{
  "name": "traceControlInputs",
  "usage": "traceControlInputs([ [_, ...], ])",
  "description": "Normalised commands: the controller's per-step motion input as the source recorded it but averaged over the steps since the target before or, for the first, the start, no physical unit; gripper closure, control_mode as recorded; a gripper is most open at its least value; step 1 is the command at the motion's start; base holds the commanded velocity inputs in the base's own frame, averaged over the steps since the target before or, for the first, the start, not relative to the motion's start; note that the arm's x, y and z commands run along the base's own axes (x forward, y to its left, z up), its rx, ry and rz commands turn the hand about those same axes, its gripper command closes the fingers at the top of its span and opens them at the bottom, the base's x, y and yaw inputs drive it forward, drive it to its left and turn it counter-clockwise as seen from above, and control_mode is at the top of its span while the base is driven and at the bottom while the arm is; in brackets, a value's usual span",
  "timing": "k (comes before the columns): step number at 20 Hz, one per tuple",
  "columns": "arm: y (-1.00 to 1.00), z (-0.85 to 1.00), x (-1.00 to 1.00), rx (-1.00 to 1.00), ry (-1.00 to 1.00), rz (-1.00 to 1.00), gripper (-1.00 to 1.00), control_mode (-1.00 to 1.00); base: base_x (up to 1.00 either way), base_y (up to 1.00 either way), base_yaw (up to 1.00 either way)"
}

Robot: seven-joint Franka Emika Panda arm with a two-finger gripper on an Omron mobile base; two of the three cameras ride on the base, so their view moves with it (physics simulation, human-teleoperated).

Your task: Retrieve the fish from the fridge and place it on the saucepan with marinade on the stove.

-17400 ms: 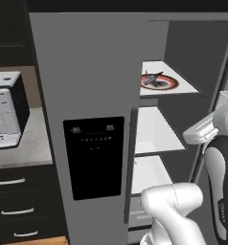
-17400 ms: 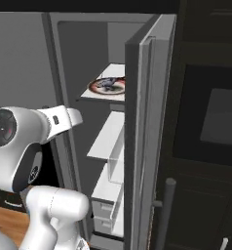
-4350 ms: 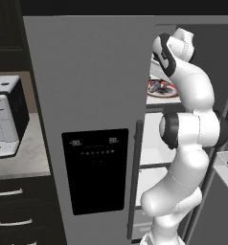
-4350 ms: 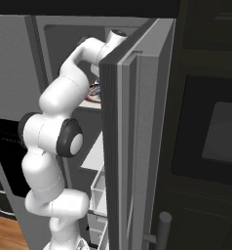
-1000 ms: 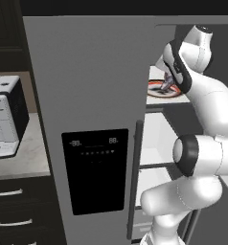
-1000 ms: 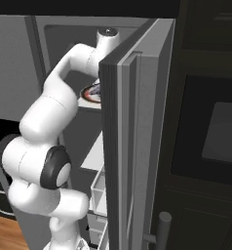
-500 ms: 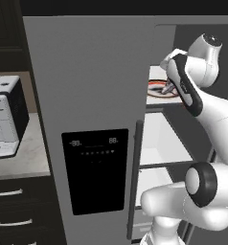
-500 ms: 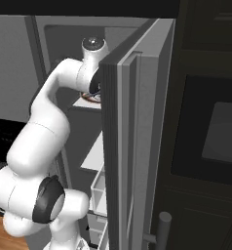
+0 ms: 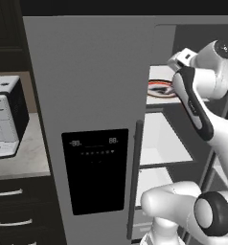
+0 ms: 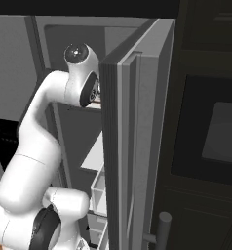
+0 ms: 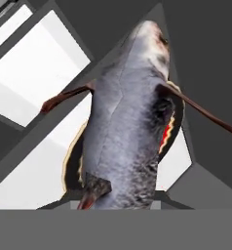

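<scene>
With the jaws nearly closed, the gripper holds the fish [image 11: 132,127] — grey body close to the cam, just above the red-rimmed plate [image 9: 160,89]. Plate sits on an upper shelf inside the fridge [image 9: 94,95] — right door [image 10: 132,146] swung open.

"-88" and "88-", fridge [image 9: 92,86] dispenser panel [image 9: 96,170]

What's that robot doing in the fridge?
The robot's arm reaches into the open fridge, up by the shelf with the red-rimmed plate. In the hand view the grey fish sits right in front of the gripper, above the plate, so it looks picked up. The jaws themselves are hidden. It is not out of the fridge yet.
</scene>
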Motion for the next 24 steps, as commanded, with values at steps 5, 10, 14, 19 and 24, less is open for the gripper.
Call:
traceControlInputs([
  [5, 0.0, 0.25, -0.45, 0.0, -0.12, -0.11, 1.0, -1.0, 0.0, 0.0, 0.0],
  [10, 0.0, 0.36, -0.38, 0.0, -0.11, -0.1, 1.0, -1.0, 0.0, 0.0, 0.0],
  [14, 0.0, 0.32, -0.42, 0.0, -0.09, -0.09, 1.0, -1.0, 0.0, 0.0, 0.0],
  [19, 0.0, 0.11, -0.61, 0.0, -0.09, -0.07, 1.0, -1.0, 0.0, 0.0, 0.0],
  [24, 0.0, 0.0, -0.73, 0.0, -0.09, -0.04, 1.0, -1.0, 0.0, 0.0, 0.0],
])
